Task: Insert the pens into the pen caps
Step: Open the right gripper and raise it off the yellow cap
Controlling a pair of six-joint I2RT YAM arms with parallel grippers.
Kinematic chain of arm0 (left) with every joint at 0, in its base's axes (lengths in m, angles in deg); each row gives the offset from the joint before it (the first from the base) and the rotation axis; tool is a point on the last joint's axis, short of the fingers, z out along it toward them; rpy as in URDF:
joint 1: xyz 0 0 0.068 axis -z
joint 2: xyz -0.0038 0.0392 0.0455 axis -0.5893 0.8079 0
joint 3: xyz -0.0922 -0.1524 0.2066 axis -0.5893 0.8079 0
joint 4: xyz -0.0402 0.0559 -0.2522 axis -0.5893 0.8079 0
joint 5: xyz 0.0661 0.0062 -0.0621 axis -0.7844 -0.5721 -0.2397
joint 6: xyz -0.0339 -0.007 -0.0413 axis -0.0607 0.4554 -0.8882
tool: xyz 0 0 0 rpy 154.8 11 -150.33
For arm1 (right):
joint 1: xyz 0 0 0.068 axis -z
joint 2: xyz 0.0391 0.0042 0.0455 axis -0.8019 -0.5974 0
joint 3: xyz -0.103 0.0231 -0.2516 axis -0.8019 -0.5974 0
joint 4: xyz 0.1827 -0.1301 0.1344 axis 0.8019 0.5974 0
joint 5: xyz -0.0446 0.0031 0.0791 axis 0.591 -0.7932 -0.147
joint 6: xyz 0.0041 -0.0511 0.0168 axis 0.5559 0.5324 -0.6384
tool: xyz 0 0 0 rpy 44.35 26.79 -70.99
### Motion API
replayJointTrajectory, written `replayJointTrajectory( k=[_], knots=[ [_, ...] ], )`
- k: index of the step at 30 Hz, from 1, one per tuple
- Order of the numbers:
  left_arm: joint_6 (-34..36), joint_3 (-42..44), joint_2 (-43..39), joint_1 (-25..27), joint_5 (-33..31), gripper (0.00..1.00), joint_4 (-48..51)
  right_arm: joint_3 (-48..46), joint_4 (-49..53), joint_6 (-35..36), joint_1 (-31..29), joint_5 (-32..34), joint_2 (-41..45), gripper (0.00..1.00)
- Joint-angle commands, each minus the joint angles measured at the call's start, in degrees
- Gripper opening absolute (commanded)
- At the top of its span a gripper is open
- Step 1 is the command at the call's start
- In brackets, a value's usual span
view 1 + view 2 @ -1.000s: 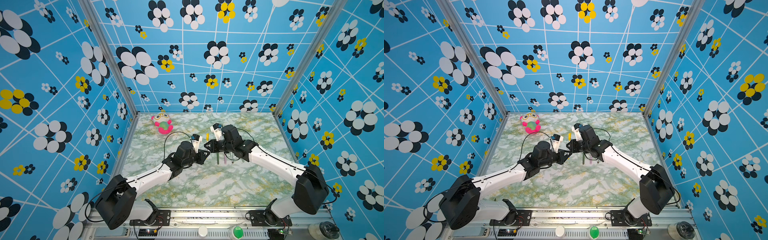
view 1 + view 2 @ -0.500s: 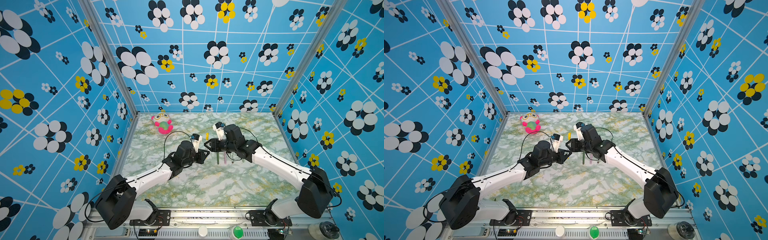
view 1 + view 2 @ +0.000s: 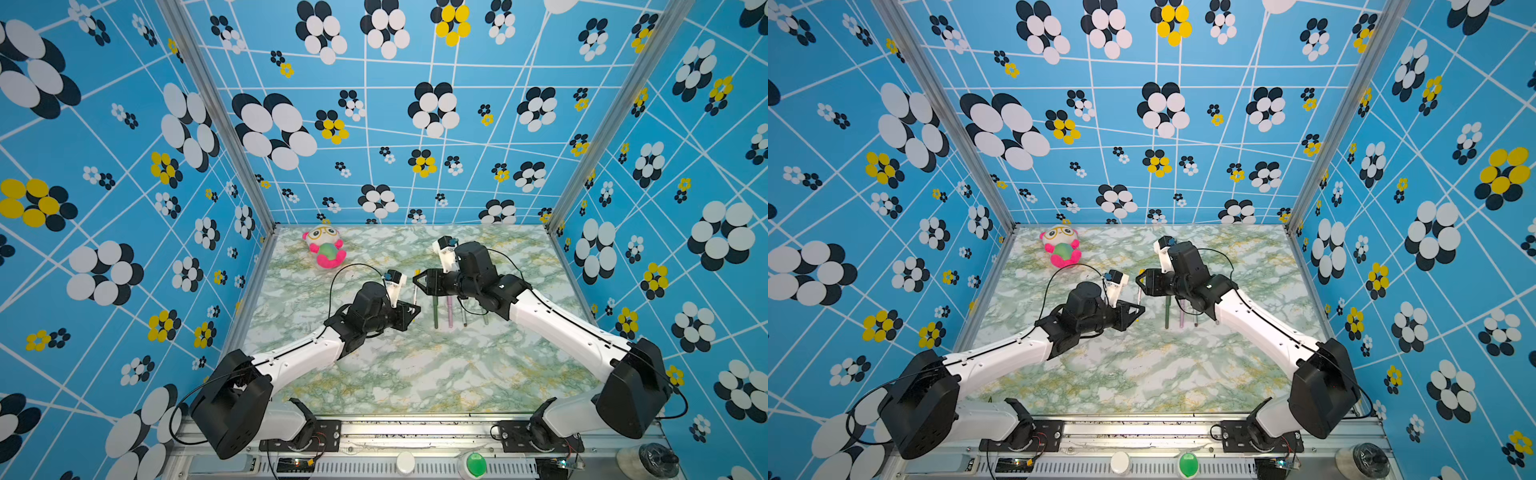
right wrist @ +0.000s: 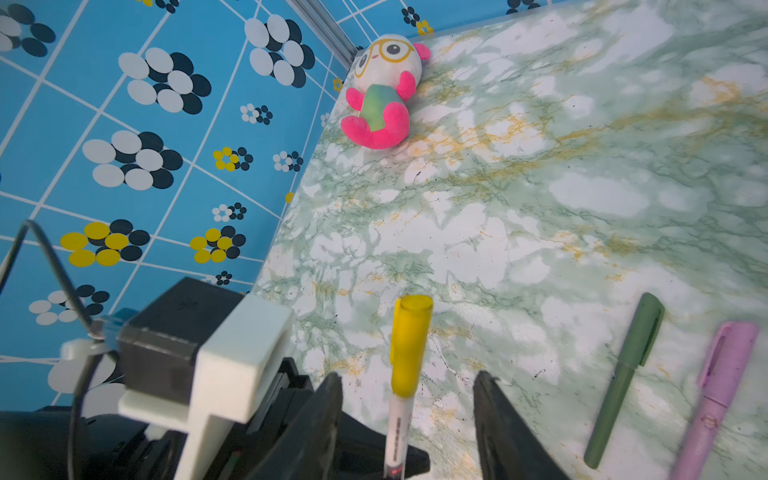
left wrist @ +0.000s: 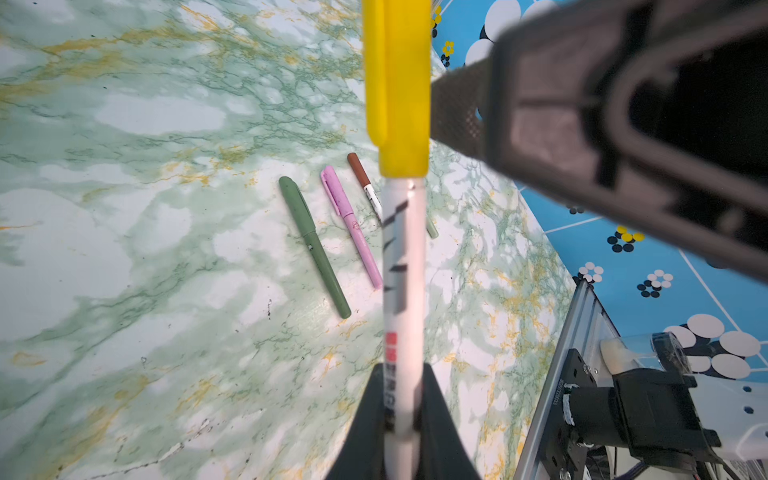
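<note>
One white pen (image 5: 401, 270) sits clenched in our left fingers (image 5: 361, 432); right fingers (image 4: 498, 424) hang released astride its yellow cap (image 4: 409, 345), over the table (image 3: 415, 374), edges well away.

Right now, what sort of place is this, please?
Probably a robot test cell: flower-patterned walls enclose a marble-look tabletop, robot arms mount on a metal rail, and pens and a plush toy lie as props.
</note>
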Motion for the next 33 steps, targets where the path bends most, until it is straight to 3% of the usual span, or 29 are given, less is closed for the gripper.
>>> replayJointTrajectory(
  k=[1,10,21,33],
  knots=[
    [1.5,-0.2,-0.9,0.2,2.6,0.0,0.8,2.4,0.4,1.3,0.3,-1.3,-1.4,0.52],
    [2.6,-0.4,-0.8,0.3,6.0,0.0,0.9,3.5,0.5,1.6,0.8,-1.7,-3.2,0.41],
    [2.6,-0.5,-0.6,0.2,6.3,0.0,0.7,3.4,0.7,1.7,0.9,-1.8,-3.2,0.12],
    [6.8,-0.1,-4.3,0.3,-0.3,0.0,-5.5,0.1,-0.5,-0.1,0.8,-3.4,-2.8,0.03]
  ],
)
